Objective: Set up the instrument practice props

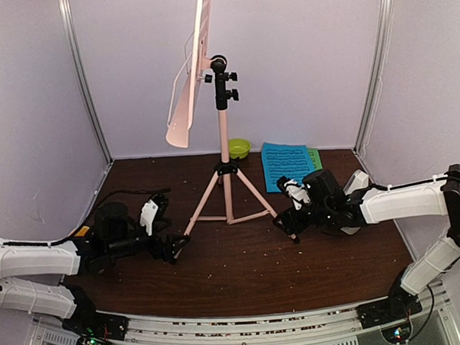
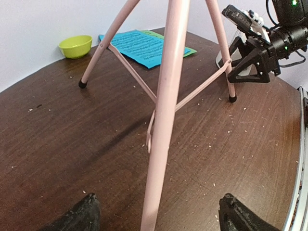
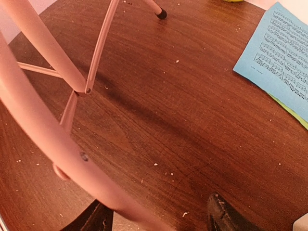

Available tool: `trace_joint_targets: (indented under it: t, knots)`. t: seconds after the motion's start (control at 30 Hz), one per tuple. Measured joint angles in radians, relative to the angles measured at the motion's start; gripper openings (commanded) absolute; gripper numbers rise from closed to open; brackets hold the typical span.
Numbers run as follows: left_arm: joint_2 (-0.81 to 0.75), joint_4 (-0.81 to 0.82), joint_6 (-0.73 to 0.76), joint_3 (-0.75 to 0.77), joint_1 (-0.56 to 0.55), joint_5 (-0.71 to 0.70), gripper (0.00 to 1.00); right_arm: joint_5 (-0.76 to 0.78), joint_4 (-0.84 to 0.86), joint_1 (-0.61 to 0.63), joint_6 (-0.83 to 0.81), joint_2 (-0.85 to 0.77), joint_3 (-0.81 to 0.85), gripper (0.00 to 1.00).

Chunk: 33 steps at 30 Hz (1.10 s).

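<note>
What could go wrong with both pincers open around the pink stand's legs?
The left pincer and right pincer each straddle a leg of the music stand. Withdrawing sideways could knock a leg and tip the tall stand. The right arm sits close to the blue sheet, so a wide swing might drag it.

Pink tripod legs [image 1: 228, 199] bar the table's [image 1: 242, 279] middle (one leg between each arm's fingers [image 2: 79, 216]); bare wood lies in front.
</note>
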Motion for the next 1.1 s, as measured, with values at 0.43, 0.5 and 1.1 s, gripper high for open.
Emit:
trace_joint_targets:
  t: [0.43,0.5,1.1]
  knots:
    - [0.172,-0.093,0.160,0.316,0.261,0.064,0.85,0.023,-0.022,0.002,0.066,-0.119,-0.048,0.67]
    - [0.280,-0.142,0.245,0.429,0.261,0.110,0.80,0.018,-0.025,0.003,0.075,-0.121,-0.065,0.66]
    - [0.792,-0.222,0.812,0.869,0.293,0.537,0.76,-0.031,-0.045,0.003,0.142,-0.122,-0.117,0.59]
